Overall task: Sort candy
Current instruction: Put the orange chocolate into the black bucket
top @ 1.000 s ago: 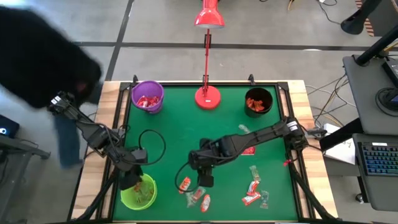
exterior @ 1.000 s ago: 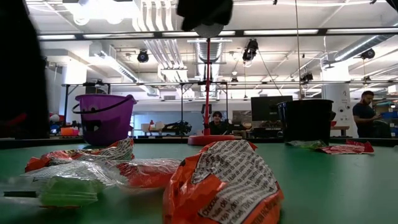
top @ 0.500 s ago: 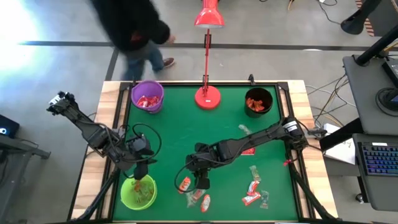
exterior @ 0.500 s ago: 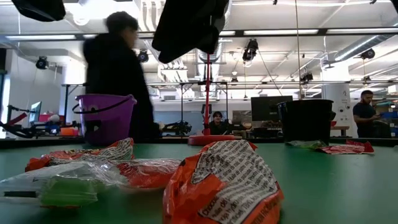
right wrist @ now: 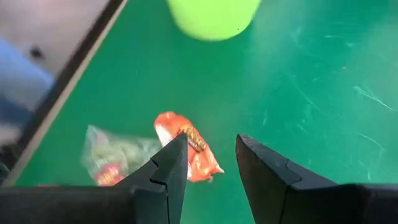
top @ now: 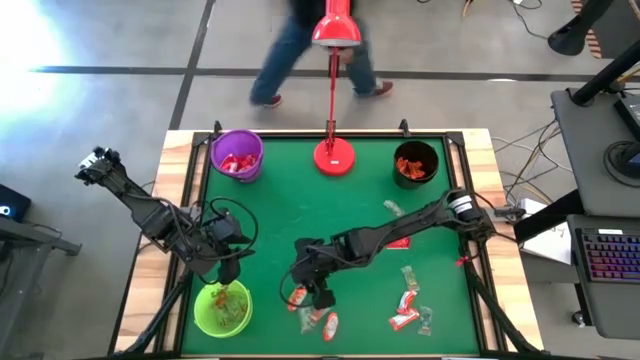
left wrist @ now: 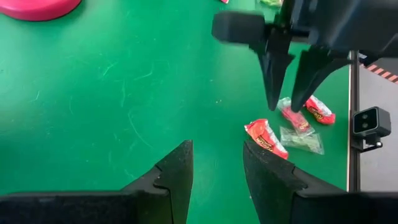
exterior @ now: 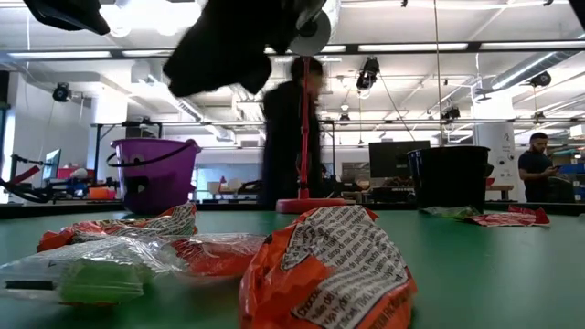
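Hovering low over the front middle of the green-topped table [top: 300,210], the right gripper [top: 316,295] is pointing down at a cluster of small wrapped candy [top: 312,315], its two dark fingers [left wrist: 277,81] spread apart with nothing between them. In the right wrist view an orange-red wrapped sweet [right wrist: 189,152] is lying just beyond the fingertips, with a clear green-tinted wrapper [right wrist: 115,152] beside it. More red and white sweets [top: 405,305] are lying scattered near the table's front right corner. The left gripper [top: 226,268] is hanging behind the lime-green plastic cup [top: 222,310] at the front left corner, its fingers [left wrist: 180,171] also parted and empty. A purple bucket [top: 237,155] and a black bucket [top: 416,162], both holding red sweets, are standing at the back edge, with the red lamp base [top: 334,156] between them. A person [top: 315,45] is walking past behind the table.
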Robot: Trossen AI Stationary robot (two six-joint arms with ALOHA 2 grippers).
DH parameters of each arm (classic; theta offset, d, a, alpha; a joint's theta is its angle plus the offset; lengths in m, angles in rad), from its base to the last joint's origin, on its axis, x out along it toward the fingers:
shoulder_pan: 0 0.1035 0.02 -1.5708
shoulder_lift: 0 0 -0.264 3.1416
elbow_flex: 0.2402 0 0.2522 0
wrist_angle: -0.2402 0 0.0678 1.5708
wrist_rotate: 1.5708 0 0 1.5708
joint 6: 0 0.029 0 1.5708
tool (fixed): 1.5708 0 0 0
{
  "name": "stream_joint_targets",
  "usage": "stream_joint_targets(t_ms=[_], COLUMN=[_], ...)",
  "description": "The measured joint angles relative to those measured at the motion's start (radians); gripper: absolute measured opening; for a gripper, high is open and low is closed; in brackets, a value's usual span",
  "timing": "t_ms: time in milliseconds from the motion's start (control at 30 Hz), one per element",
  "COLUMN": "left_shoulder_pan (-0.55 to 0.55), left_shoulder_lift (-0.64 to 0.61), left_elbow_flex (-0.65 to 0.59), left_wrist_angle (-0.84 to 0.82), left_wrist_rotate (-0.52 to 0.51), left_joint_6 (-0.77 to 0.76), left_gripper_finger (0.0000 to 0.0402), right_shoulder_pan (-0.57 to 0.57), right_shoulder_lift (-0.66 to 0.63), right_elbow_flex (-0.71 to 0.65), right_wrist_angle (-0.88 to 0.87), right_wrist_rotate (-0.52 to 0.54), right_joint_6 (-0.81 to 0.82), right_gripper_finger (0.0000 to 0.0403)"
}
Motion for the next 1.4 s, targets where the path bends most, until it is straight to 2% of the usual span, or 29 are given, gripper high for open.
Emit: stream_joint_targets(t_ms=[200, 300, 900, 1100, 1233, 1400], left_shoulder_pan=[0.0, 0.0, 0.0, 0.0, 0.0, 0.0], left_shoulder_lift=[0.0, 0.0, 0.0, 0.0, 0.0, 0.0], left_elbow_flex=[0.0, 0.0, 0.0, 0.0, 0.0, 0.0], left_wrist_angle=[0.0, -0.001, 0.003, 0.003, 0.002, -0.001], left_wrist_rotate=[0.0, -0.001, -0.025, -0.026, -0.026, -0.026], left_joint_6=[0.0, 0.0, -0.003, 0.0, 0.0, 0.0], left_gripper_finger=[0.0123, 0.0123, 0.0123, 0.0123, 0.0123, 0.0123], right_shoulder_pan=[0.0, 0.0, 0.008, 0.004, -0.006, -0.025], right_shoulder_lift=[0.077, 0.1, 0.166, 0.192, 0.194, 0.19], right_elbow_flex=[-0.003, -0.003, -0.003, 0.001, 0.001, 0.0], right_wrist_angle=[0.001, 0.008, 0.012, 0.017, 0.018, 0.008], right_wrist_rotate=[-0.041, -0.042, -0.05, -0.033, 0.0, 0.011], right_joint_6=[-0.23, -0.28, -0.309, -0.244, -0.202, -0.125], right_gripper_finger=[0.0128, 0.0128, 0.0128, 0.0125, 0.0098, 0.0031])
